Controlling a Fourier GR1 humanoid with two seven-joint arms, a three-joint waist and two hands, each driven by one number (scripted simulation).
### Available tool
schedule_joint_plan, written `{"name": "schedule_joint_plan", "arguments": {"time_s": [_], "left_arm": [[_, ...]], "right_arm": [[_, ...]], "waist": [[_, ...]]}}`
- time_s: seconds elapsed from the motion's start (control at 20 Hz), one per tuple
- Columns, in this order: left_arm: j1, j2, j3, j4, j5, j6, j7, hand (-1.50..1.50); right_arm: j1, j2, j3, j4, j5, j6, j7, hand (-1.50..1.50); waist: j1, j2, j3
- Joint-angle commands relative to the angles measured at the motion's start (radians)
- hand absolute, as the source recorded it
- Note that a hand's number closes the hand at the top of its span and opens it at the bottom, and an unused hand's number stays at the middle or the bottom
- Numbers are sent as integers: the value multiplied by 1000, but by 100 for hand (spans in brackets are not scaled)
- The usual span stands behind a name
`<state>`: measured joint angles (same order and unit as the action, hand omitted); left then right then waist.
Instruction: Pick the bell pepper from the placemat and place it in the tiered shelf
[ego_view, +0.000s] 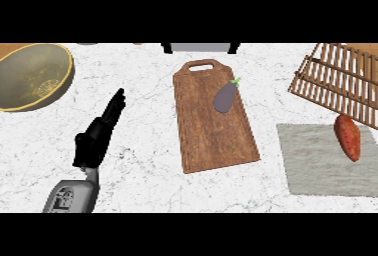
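Lying on the grey placemat (325, 165) at the right of the white marbled desk (148, 170) is an elongated orange-red vegetable (348, 137), its upper end near the mat's top edge; it looks more like a sweet potato than a bell pepper. Just above it, at the upper right corner, stands the wooden slatted shelf (336, 80). A long wooden cutting board (214, 130) sits mid-desk with a dark purple eggplant (225, 96) on its upper part. A brass-coloured bowl (31, 75) rests at the upper left. The left robot hand (100, 132) hovers over the desk left of the board, fingers straight and pressed together, holding nothing. No right robot hand shows.
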<state>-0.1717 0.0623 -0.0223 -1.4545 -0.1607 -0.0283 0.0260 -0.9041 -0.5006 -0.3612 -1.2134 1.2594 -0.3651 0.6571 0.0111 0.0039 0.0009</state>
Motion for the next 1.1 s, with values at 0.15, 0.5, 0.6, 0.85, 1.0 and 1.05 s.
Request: {"name": "schedule_joint_plan", "arguments": {"time_s": [0.15, 0.5, 0.6, 0.85, 1.0, 1.05], "left_arm": [[11, -28, -27, -33, -27, 31, 21, 0], [34, 19, 10, -83, 24, -29, 42, 0], [19, -5, -11, -17, -26, 15, -6, 0], [-37, 5, 27, -12, 5, 7, 47, 0], [-29, 18, 25, -23, 18, -24, 53, 0], [41, -4, 10, 26, -3, -2, -42, 0]], "right_arm": [[5, -46, -101, 178, -201, -209, -212, 150], [-34, -108, -120, 311, -284, -253, -296, 150], [-5, -153, -88, 369, -73, -191, -90, 150], [51, -165, -122, 319, -66, -229, -1, -150], [64, -121, -107, 274, -62, -258, 56, -150], [106, -129, -117, 233, -117, -258, 3, -150]], "waist": [[2, -1, 0], [4, -2, 0], [1, 1, -3], [-11, -4, -1], [-8, -4, -1], [-11, -4, -1]]}}
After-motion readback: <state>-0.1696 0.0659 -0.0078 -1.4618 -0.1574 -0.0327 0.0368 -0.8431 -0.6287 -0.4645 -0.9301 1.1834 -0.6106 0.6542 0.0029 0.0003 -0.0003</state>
